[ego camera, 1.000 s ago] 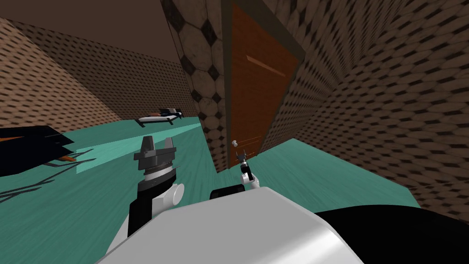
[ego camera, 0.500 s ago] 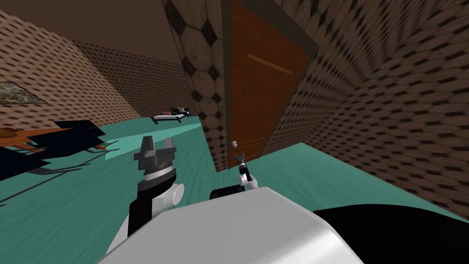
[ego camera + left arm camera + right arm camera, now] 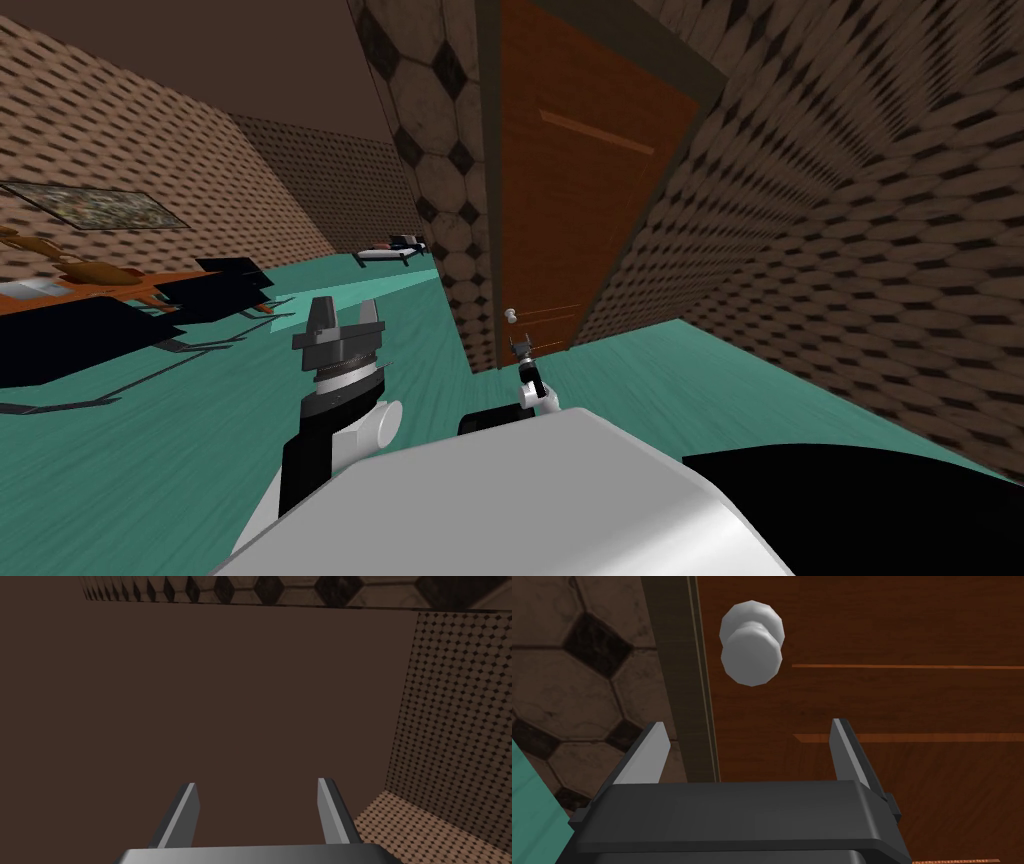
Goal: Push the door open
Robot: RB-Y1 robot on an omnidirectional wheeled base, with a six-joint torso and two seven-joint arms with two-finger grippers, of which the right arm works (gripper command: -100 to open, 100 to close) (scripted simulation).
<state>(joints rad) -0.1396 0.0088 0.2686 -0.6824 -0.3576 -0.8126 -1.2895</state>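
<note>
Door (image 3: 570, 200) of brown wood stands in its dark frame (image 3: 487, 180) at 12 o'clock in the head view, beside a hexagon-tiled wall (image 3: 440, 150). The right pincer (image 3: 521, 346) points at the door's lower part with its blades apart and nothing between them. The pale round knob (image 3: 511, 316) sits near it at about 11 o'clock, clear of both blades. In the right wrist view the knob (image 3: 751, 643) lies ahead of the pincer (image 3: 747, 724), close to the frame (image 3: 682, 676). The left pincer (image 3: 343, 312) is raised at 9 o'clock of the right one, blades apart, well away from the door.

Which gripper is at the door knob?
The right gripper: its open jaws are close to the white knob on the brown door, not touching it. The left gripper is raised off to the side, away from the door.
</note>
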